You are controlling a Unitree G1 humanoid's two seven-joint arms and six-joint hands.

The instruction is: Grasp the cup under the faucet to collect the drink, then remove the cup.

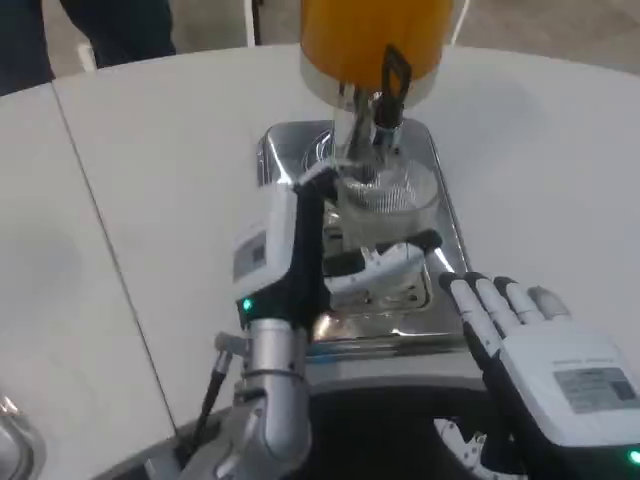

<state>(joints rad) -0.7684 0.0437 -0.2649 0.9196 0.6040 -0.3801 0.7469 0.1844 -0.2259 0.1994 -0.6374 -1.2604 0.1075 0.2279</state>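
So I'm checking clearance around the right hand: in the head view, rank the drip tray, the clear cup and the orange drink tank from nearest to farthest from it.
From the right hand:
1. Drip tray, just left of its fingertips.
2. Clear cup, farther up, in the left hand, under the faucet.
3. Orange drink tank, at the top, beyond the cup.

Drip tray (448, 225) is shiny mirror-like metal. Cup (385, 195) looks like clear ribbed plastic, and the table (150, 150) is matt white.
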